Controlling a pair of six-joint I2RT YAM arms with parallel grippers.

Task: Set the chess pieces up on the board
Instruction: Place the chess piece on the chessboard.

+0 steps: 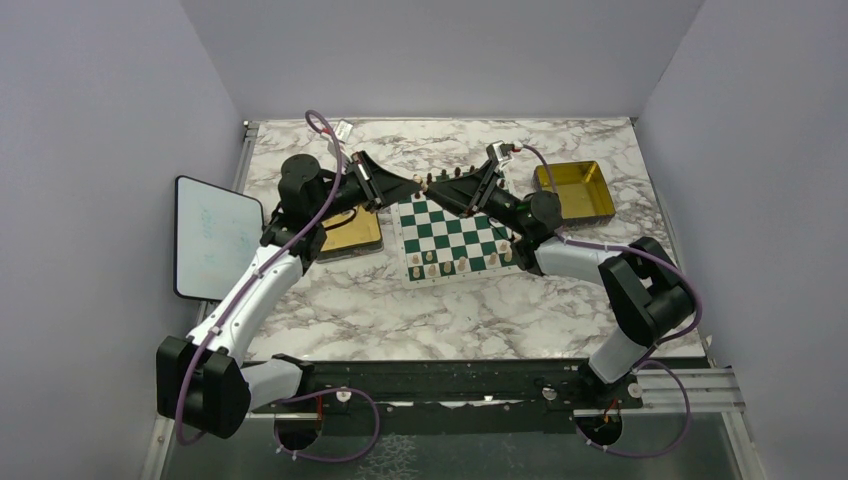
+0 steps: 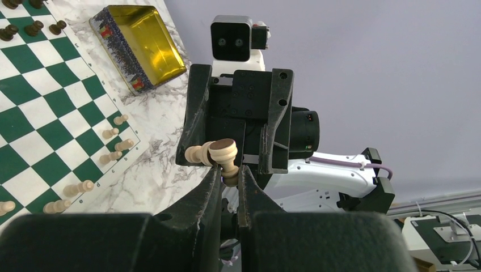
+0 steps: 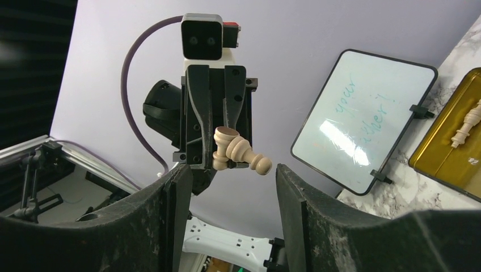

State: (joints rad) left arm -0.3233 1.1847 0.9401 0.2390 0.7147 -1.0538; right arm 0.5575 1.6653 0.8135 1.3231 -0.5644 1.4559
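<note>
Black fingers [image 2: 207,198] of my left hand [image 2: 230,173], nearest the lens: closed on two cream chess pieces [image 2: 198,153], carried sideways in the air, seemingly above the far edge of the board [image 1: 440,230]. Right hand [image 3: 232,170]: fingers spread wide, facing the left hand, gripping nothing. One of the items held: turned pale wood with a dark pad under its round base. I judge it light, stiff and not fragile, but smooth and round, so apt to pivot or roll between flat pads. Best hold, in my judgement: across the narrow stem just above the base, leaving the base free to be set down upright. Other cream pieces [image 2: 113,148]: standing along the board's near rows, with one more lying in a gold tray [image 3: 448,153]. Dark pieces [image 2: 34,27]: on the far side of the board. Second gold tray [image 2: 142,45], on the marble desk [image 1: 350,300]: printed pattern on its side, with no wording I can read. White tablet [image 3: 363,119]: teal handwriting. The first word looks like "your", and the second is unclear and ends in an exclamation mark.
</note>
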